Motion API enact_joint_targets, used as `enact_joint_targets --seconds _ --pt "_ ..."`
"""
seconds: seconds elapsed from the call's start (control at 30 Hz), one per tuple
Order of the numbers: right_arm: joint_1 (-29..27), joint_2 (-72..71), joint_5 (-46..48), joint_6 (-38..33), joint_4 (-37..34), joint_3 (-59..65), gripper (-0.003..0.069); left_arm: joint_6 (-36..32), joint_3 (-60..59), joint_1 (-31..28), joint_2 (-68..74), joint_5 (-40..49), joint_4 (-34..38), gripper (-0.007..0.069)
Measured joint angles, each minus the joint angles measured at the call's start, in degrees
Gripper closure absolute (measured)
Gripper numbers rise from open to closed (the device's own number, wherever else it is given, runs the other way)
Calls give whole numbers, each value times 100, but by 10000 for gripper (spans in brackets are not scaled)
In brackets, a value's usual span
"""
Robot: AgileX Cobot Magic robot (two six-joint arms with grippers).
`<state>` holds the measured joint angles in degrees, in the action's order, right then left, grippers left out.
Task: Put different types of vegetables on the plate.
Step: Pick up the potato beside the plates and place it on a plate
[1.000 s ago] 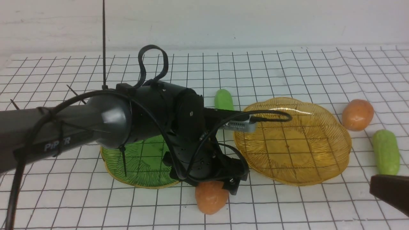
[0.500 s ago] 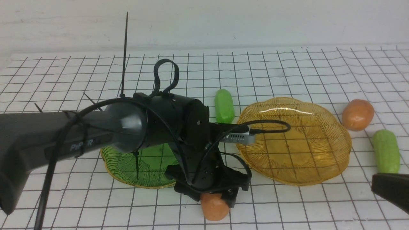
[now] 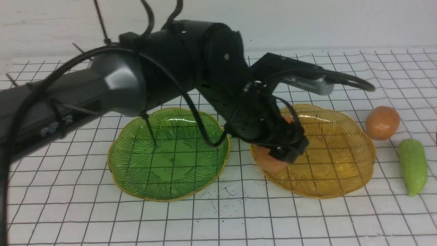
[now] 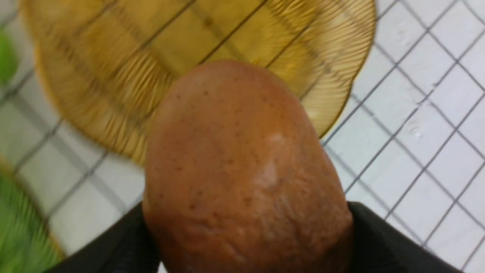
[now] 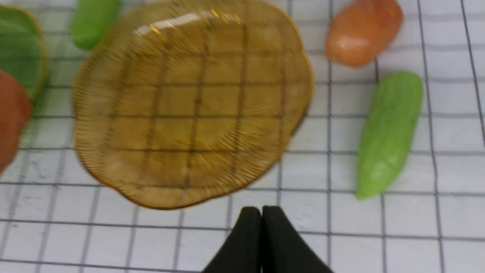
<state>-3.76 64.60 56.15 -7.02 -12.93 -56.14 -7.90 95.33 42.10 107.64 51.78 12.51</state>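
My left gripper (image 3: 280, 153) is shut on an orange-brown potato (image 3: 268, 163) and holds it high above the table, by the left side of the amber plate (image 3: 336, 153). In the left wrist view the potato (image 4: 242, 170) fills the middle between black fingers (image 4: 379, 242), with the amber plate (image 4: 113, 57) beyond. A second potato (image 3: 382, 122) and a pale green tapering gourd (image 3: 412, 166) lie right of the plate. The bright green cucumber (image 5: 93, 21) shows only in the wrist views, behind the plate. My right gripper (image 5: 261, 213) is shut and empty, high above the table.
A green ribbed plate (image 3: 164, 153) lies left of the amber one, with nothing on it. My left arm stretches across above it from the left. The table is a white cloth with a black grid; a white wall stands behind.
My left gripper has lifted the potato off the table in front of the plates and carried it up and right toward the amber plate. The right gripper has left the front view.
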Motion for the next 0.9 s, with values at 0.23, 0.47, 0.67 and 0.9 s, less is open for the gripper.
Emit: enact_joint_targets --seconds 0.23,0.47,0.67,0.9 --pt "-979 2044 504 -79 -772 -1313 671 83 1148 132 1178 203 -180 88" --pt "-957 3286 546 33 -907 -2155 582 83 1431 132 1734 237 -414 88" --pt "-957 4470 431 172 -1055 -3064 256 73 1455 132 1805 253 -448 -13" --pt "-956 5386 453 276 -1074 -3791 -10 73 1455 132 1800 293 -428 -12"
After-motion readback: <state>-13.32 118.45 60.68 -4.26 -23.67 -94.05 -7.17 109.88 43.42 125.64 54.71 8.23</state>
